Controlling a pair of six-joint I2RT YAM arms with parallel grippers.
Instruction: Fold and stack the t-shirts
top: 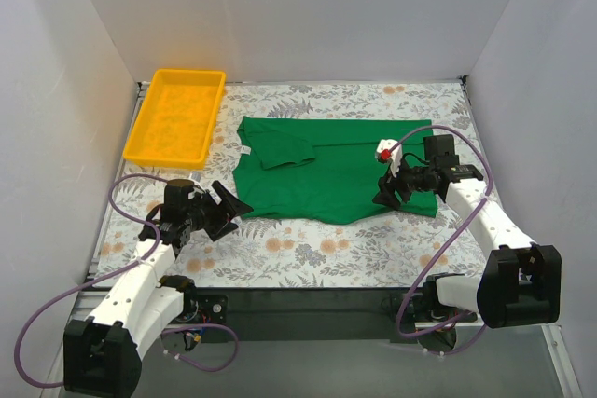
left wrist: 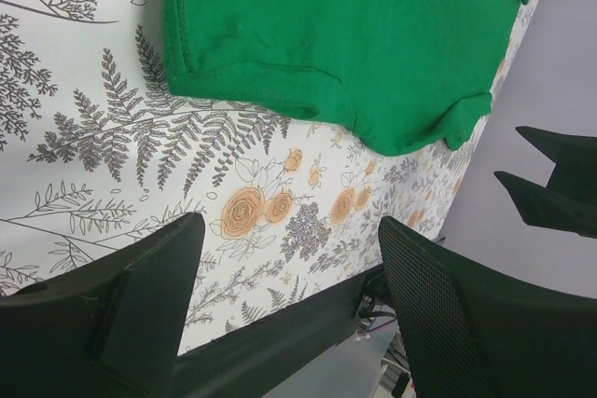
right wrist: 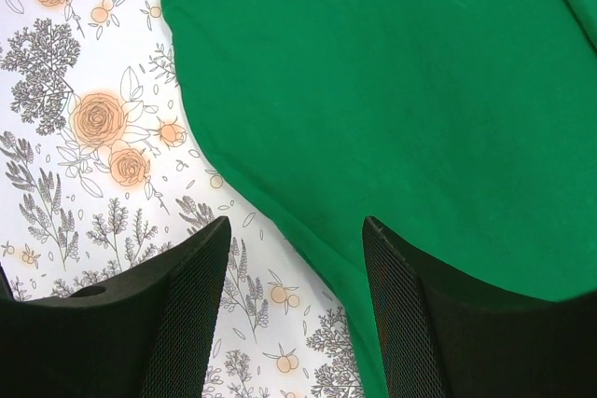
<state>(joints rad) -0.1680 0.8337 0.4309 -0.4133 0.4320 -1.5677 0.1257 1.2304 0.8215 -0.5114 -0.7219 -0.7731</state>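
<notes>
A yellow tray (top: 175,116) is sitting in the floral table's (top: 308,249) far-left corner, white walls (top: 298,6) enclosing it. The left gripper (top: 233,214) and right gripper (top: 384,191) are hanging spread.

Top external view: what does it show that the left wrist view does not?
Only the top external view shows the yellow tray and the white neck label of the green t-shirt. Only the left wrist view shows the stitching along its edge. Both show the t-shirt, the flowered table cover and the open left gripper.
</notes>
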